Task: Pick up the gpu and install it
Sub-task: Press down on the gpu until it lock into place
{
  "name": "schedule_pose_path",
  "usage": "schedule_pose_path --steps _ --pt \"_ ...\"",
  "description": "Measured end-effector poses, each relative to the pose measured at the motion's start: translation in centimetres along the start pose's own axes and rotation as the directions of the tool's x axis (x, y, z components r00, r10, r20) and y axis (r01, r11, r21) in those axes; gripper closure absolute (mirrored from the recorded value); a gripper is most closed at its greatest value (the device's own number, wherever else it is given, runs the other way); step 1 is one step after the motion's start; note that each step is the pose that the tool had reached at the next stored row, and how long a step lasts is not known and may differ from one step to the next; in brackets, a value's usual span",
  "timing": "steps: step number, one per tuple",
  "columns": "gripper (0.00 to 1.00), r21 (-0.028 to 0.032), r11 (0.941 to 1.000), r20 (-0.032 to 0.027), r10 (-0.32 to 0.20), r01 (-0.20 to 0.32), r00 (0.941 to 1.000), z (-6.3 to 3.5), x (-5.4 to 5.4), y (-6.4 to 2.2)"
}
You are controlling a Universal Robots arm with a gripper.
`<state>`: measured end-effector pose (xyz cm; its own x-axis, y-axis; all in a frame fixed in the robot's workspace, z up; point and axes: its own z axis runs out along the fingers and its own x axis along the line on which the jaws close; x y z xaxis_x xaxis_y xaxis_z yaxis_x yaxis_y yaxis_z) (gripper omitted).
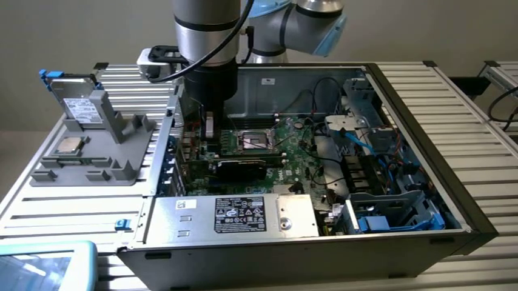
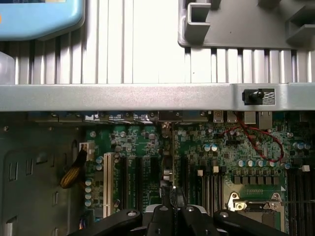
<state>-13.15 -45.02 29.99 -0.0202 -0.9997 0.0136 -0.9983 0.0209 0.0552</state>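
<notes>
Your gripper (image 2: 173, 209) is shut on nothing above the gpu (image 2: 167, 157), which sits edge-down in its slot inside the open computer case (image 1: 421, 121). The card's long axis runs along the motherboard's (image 2: 221, 147) expansion slots (image 2: 140, 177).

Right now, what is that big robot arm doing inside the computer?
The silver robot arm has reached down into the open black computer case. Its gripper is shut on nothing above the gpu, a flat expansion card standing upright in its slot on the green motherboard. On the grey holder outside the case sit a silver hard drive with blue tabs and a small square silver chip.
</notes>
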Motion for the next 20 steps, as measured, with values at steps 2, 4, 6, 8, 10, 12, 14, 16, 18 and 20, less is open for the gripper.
schedule_pose_path --steps 2,4,6,8,10,12,14,16,18,20 --pt "0.88 0.0002 1.0 0.0003 0.0 0.0 1.0 0.02 0.0 0.02" --pt "0.88 0.0001 1.0 0.001 0.0 0.0 1.0 0.14 0.0 0.16" --pt "0.88 0.0 1.0 0.0012 0.0 0.0 1.0 0.25 0.0 0.3" --pt "0.88 0.0 1.0 0.0019 0.0 0.0 1.0 0.3 0.0 0.36" --pt "0.88 0.0 1.0 0.0023 0.0 0.0 1.0 0.57 0.0 0.59" --pt "0.88 0.0001 1.0 0.0027 0.0 0.0 1.0 0.91 0.0 0.79" --pt "0.88 0.0002 1.0 0.0037 0.0 0.0 1.0 1.18 0.0 0.91" --pt "0.88 0.0006 1.0 0.0042 0.0 0.0 1.0 1.53 0.0 0.9" --pt "0.88 0.0011 1.0 0.0048 0.0 0.0 1.0 1.79 -0.1 0.89" --pt "0.88 0.0012 1.0 0.0052 0.0 0.0 1.0 1.9 -0.1 0.89"
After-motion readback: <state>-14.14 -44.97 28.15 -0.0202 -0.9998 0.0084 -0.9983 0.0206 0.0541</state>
